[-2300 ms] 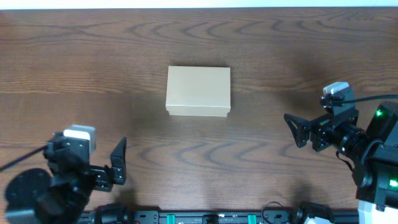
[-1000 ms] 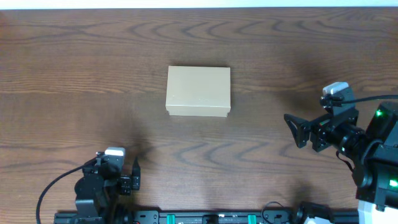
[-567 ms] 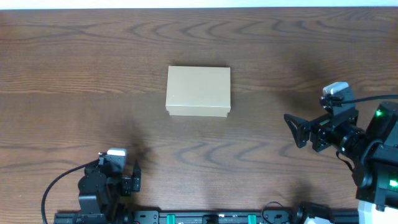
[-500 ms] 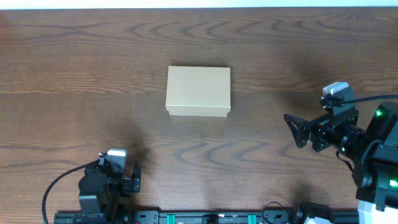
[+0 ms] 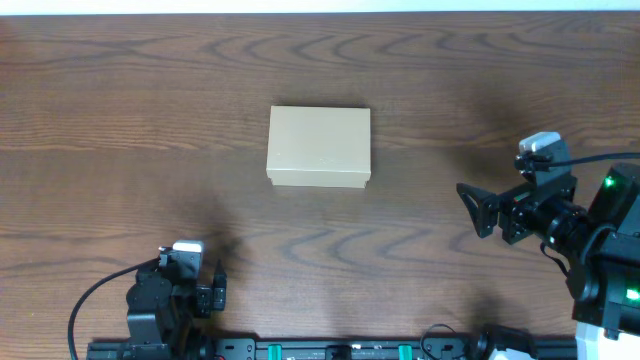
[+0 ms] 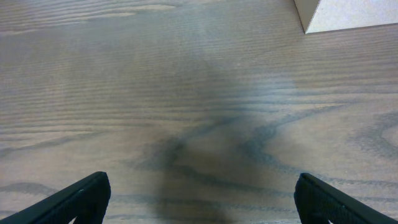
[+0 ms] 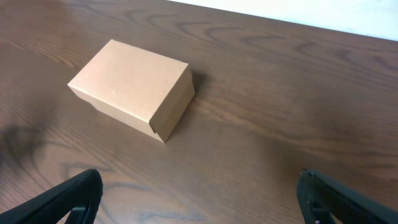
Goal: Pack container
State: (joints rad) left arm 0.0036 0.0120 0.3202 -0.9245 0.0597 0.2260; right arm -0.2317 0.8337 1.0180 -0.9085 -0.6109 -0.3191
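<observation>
The container (image 5: 319, 147) is a plain tan cardboard box with its lid down, lying flat on the wooden table a little behind the middle. In the right wrist view the container (image 7: 130, 87) sits ahead and to the left. Only one pale corner of the container (image 6: 348, 12) shows at the top right of the left wrist view. My left gripper (image 5: 215, 288) is folded back at the near left edge, open over bare wood (image 6: 202, 205), far from the box. My right gripper (image 5: 478, 212) stands open at the right, facing the box, nothing between its fingers (image 7: 202, 202).
A black mounting rail (image 5: 320, 350) runs along the table's near edge between the two arm bases. The right arm's body with a green light (image 5: 610, 183) fills the near right corner. The table's far edge (image 5: 320, 12) meets a white strip.
The left arm has drawn back toward the near edge and folded down since the oldest frame, then held still. The right arm and the box have not moved.
</observation>
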